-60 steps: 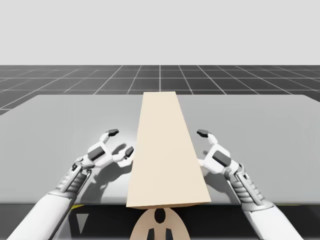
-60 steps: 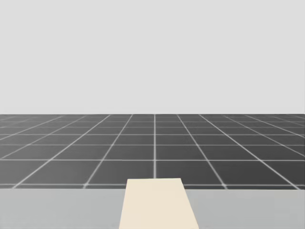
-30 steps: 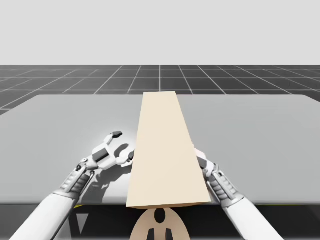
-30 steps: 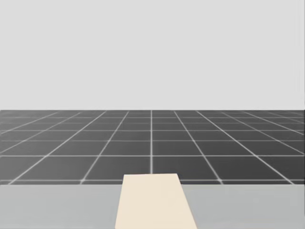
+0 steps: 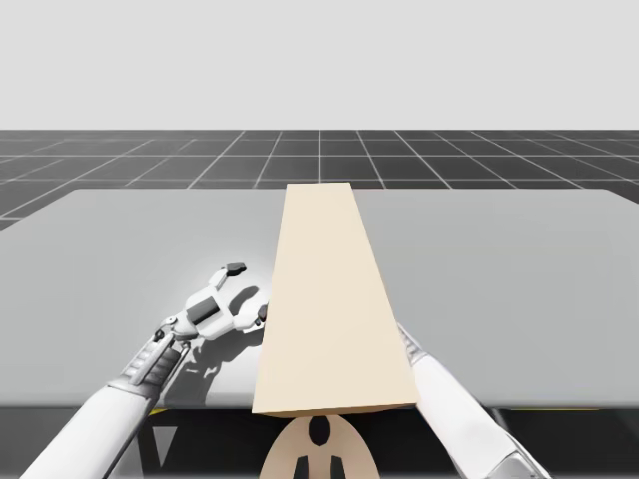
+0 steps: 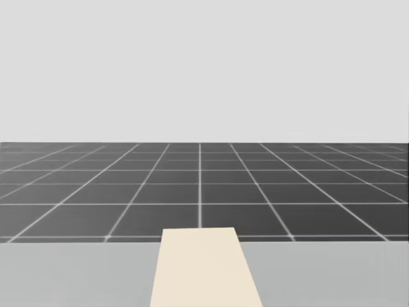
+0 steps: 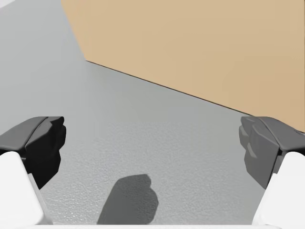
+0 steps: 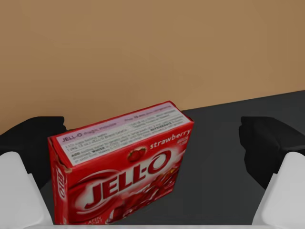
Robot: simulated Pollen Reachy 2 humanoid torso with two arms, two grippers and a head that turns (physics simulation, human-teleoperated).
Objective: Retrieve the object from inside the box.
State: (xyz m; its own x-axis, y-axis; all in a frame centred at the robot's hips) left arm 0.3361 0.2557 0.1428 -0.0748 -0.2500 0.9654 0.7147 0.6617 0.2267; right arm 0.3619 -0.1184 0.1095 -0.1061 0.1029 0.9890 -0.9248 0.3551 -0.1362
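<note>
Wall of tan box [image 7: 190,43] ahead of wide left hand [image 7: 152,148], red box [image 8: 121,167] within wide right hand [image 8: 153,143]

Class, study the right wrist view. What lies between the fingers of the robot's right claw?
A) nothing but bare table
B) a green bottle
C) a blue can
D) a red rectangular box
D: the right wrist view shows a red rectangular box lying between the spread fingers of the right claw, with the wall of the tan box behind it.
</note>
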